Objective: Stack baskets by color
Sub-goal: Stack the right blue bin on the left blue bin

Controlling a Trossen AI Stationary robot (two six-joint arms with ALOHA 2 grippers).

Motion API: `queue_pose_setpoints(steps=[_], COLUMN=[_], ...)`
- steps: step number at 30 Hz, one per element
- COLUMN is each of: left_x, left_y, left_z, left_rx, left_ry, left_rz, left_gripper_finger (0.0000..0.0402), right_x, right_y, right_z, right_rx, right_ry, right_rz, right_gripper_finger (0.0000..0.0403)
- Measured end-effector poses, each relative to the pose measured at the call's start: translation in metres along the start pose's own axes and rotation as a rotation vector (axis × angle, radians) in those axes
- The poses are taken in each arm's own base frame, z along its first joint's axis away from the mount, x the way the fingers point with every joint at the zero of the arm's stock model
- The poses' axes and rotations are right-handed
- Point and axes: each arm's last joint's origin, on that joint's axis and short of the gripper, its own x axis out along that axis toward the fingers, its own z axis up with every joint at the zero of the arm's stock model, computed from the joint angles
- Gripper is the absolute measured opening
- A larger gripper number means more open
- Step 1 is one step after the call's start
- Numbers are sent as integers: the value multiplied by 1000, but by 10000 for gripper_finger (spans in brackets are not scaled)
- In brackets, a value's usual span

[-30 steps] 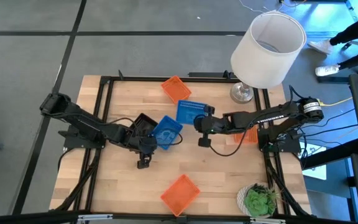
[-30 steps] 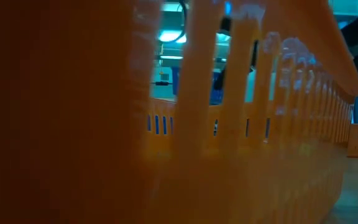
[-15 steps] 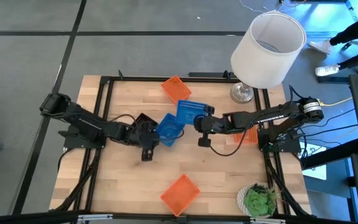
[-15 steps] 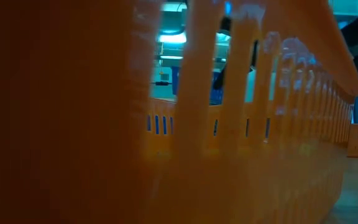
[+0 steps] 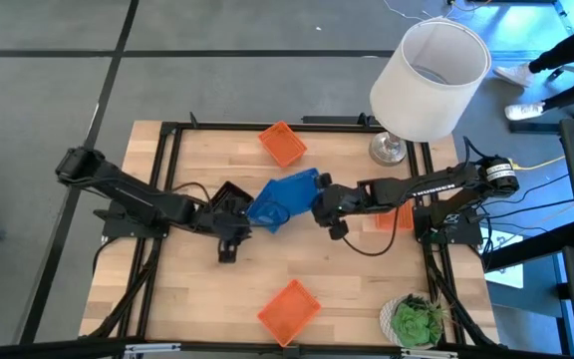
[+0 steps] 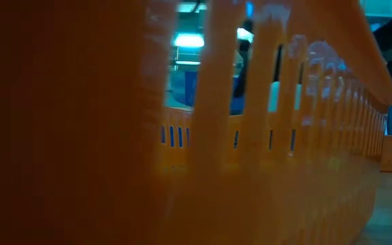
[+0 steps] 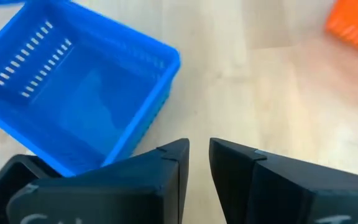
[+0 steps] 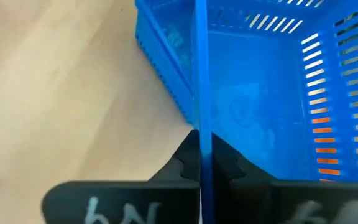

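My right gripper (image 5: 318, 199) is shut on a blue basket (image 5: 297, 187) at the table's middle and holds it tipped. A second blue basket (image 5: 265, 212) (image 7: 73, 106) sits next to it, partly under it in the high view. My left gripper (image 5: 239, 227) (image 7: 199, 155) hovers just near-left of that second basket. Its fingers stand a narrow gap apart with nothing between them. A black basket (image 5: 229, 197) lies beside the left gripper. Orange baskets lie at the far middle (image 5: 282, 143), at the near middle (image 5: 289, 309) and under the right arm (image 5: 395, 217). My right gripper pinches one side wall of the blue basket at its rim (image 8: 201, 118), one finger inside the basket and one outside. The fingers come from the table's right, slanting down. The basket is lifted and tilted, with its left part over the second blue basket.
A large white lampshade (image 5: 430, 80) stands at the far right corner and a green plant (image 5: 414, 321) at the near right corner. In the low view the wall of an orange basket (image 6: 114, 136) fills nearly the whole picture. Bare wood lies at the near left.
My right gripper has rolled about its own line, and its blue basket has swung over toward the table's left, onto the second blue basket. My left gripper has risen a little and turned. The second blue basket tipped up briefly and has shifted slightly.
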Motion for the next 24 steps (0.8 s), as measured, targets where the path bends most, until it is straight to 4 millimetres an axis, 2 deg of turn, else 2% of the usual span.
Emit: queue_pose_setpoints(steps=[5, 7, 12, 16, 24], left_x=[-22, -29, -46, -57, -72], left_y=[-4, -5, -8, -8, -5], left_z=[2, 2, 4, 7, 9], left_rx=[-77, -95, -101, -106, -118], left_ry=[-40, -48, -101, -154, -217], left_rz=[-34, -47, -80, -66, -73], left_gripper_finger=[55, 55, 55, 55, 55], right_x=[0, 0, 4, 13, 46], right_y=[-5, -9, -22, -29, -34], right_z=[7, 10, 3, -3, -15], right_rx=[-316, -384, -398, -416, -446], right_ry=[-76, -135, -226, -224, -241], right_rz=[-47, -52, 19, 29, 65], right_gripper_finger=[0, 0, 0, 0, 0])
